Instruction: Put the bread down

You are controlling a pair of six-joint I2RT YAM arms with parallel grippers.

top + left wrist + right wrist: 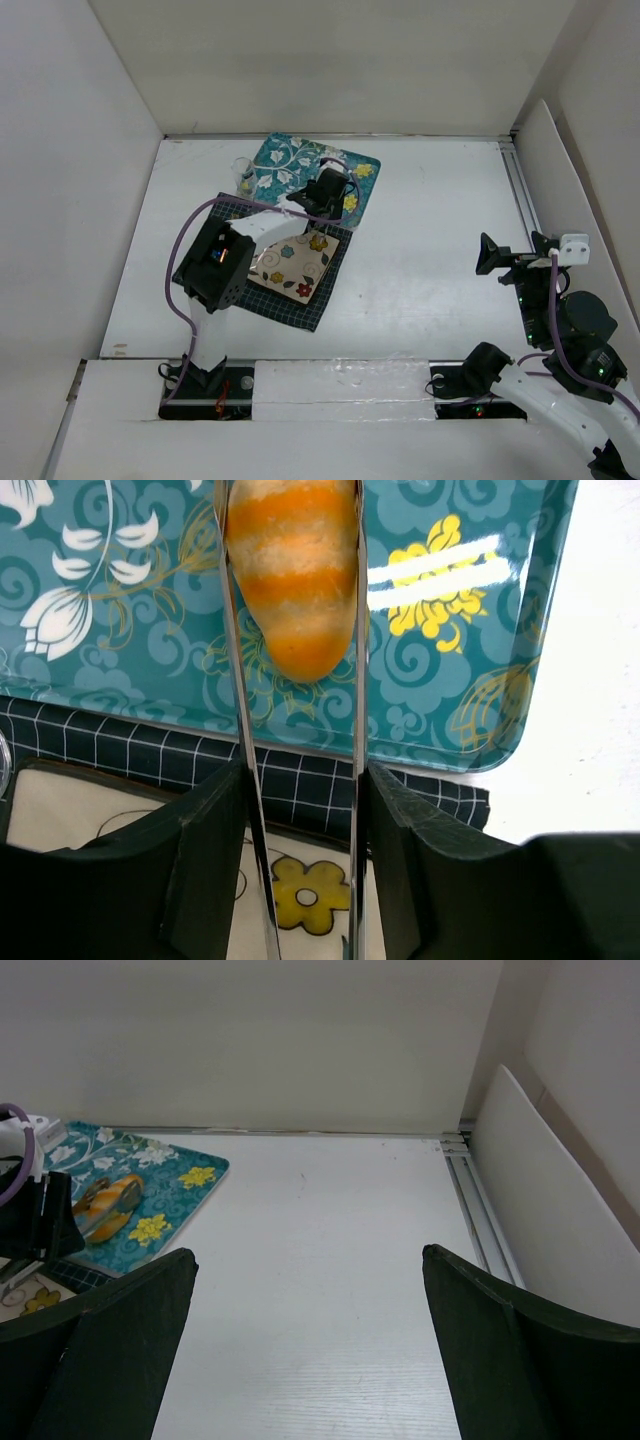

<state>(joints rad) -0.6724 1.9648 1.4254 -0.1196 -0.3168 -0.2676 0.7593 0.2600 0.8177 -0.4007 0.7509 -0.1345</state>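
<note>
right hand [308, 1252] is sitting agape at the near right, holding nothing. beyond the flowered plate [285, 272] on the checked mat [320, 300], left hand [328, 180] is pinching the bread [295, 570] between thin fingers [240, 710] over the teal tray [460, 630]. judging placement underway; next: lowering until seated, then spreading fingers.

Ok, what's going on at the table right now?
The left end effector has the bread clamped between its thin fingers over the teal floral tray, near the tray's edge by the dark checked cloth. Whether the bread touches the tray or hangs just above it can't be told. The right end effector is open and empty, off to the right side.
</note>
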